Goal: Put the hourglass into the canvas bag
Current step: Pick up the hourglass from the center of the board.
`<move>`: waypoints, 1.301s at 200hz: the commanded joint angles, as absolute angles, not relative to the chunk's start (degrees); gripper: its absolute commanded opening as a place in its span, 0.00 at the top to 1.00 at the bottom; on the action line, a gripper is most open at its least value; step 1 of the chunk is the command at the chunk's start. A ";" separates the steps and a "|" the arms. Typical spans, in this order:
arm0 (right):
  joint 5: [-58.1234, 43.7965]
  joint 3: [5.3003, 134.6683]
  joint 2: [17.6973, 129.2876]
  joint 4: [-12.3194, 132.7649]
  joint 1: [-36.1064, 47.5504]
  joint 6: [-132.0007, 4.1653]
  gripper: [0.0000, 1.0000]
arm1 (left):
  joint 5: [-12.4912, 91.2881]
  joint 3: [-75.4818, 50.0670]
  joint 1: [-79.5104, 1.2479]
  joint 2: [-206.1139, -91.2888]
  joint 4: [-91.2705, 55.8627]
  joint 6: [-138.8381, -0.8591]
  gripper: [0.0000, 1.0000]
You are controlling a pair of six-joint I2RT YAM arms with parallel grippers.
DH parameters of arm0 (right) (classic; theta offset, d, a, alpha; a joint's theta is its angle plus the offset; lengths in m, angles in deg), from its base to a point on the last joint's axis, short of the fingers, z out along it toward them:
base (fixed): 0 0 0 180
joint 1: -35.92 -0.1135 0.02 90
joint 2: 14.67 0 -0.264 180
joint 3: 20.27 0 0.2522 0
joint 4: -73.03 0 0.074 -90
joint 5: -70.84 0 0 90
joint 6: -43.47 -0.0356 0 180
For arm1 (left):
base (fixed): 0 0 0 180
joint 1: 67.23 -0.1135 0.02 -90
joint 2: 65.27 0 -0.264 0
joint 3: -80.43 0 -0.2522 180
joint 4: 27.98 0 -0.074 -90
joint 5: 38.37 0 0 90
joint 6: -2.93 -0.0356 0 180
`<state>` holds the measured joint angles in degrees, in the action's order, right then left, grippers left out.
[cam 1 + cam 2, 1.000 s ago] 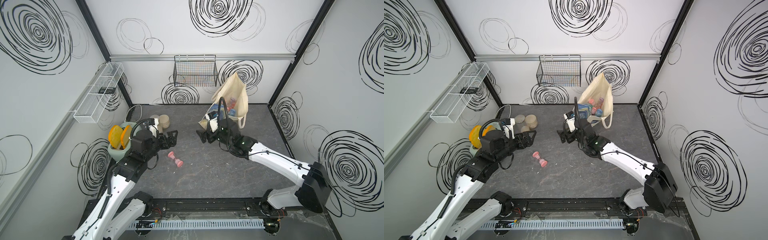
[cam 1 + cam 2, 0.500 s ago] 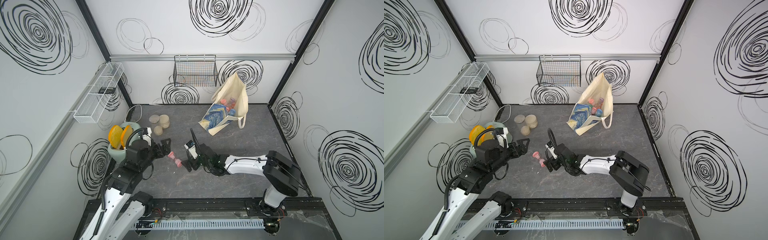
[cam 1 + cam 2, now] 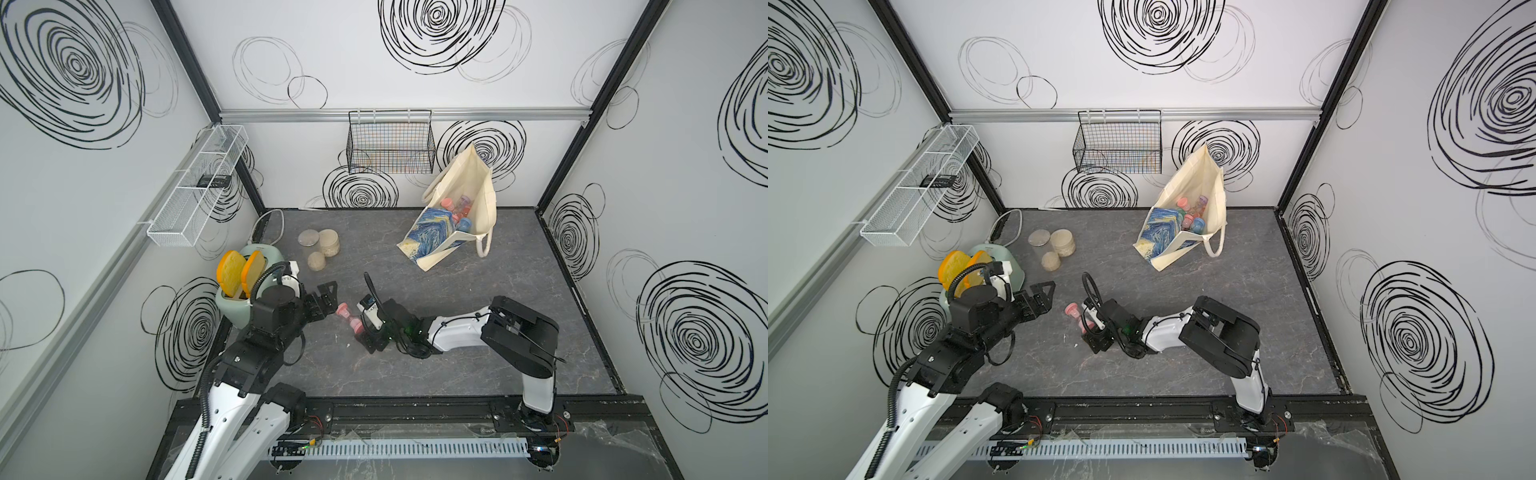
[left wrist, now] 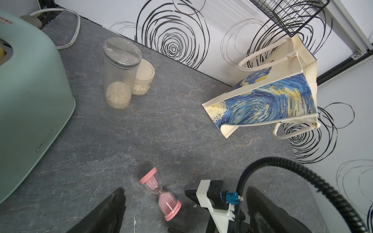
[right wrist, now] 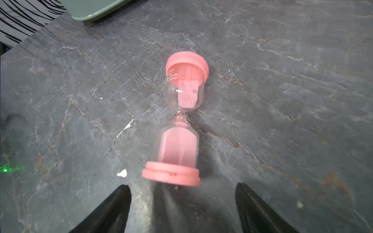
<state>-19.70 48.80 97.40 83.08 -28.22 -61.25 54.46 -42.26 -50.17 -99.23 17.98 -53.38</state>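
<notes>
The pink hourglass (image 3: 348, 318) (image 3: 1076, 316) (image 5: 181, 125) lies on its side on the grey table. My right gripper (image 3: 365, 330) (image 3: 1091, 328) (image 5: 182, 186) is low over the table and open. Its fingertips sit just short of the hourglass's near cap, one on each side. My left gripper (image 3: 329, 298) (image 3: 1045, 298) (image 4: 185, 190) is open and empty, a little to the left of the hourglass (image 4: 160, 193). The canvas bag (image 3: 465, 195) (image 3: 1200, 183) (image 4: 272, 96) stands open at the back right with several small coloured items inside.
A mint toaster (image 3: 237, 309) holding bread slices stands at the left. Three jars (image 3: 319, 245) are behind it. On the back wall hangs a black wire basket (image 3: 390, 145), and on the left wall a white wire shelf (image 3: 199, 187).
My right arm swung from beside the canvas bag down to the hourglass and now reaches it low over the table. My left gripper drew back a little toward the front left.
</notes>
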 commanded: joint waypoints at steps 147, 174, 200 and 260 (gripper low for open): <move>-27.80 51.15 103.40 84.39 -28.67 -58.83 0.36 | 54.91 -43.80 -51.36 -99.29 15.31 -52.53 0.04; -27.39 51.82 103.38 84.81 -28.60 -58.34 0.39 | 54.91 -43.71 -51.38 -99.24 15.24 -52.44 0.04; -26.49 52.45 103.40 85.20 -28.59 -57.86 0.44 | 54.78 -43.62 -51.41 -99.44 15.09 -52.44 0.04; -25.55 52.49 101.68 85.90 -28.41 -57.04 0.52 | 54.47 -43.18 -51.51 -99.73 14.62 -52.44 0.04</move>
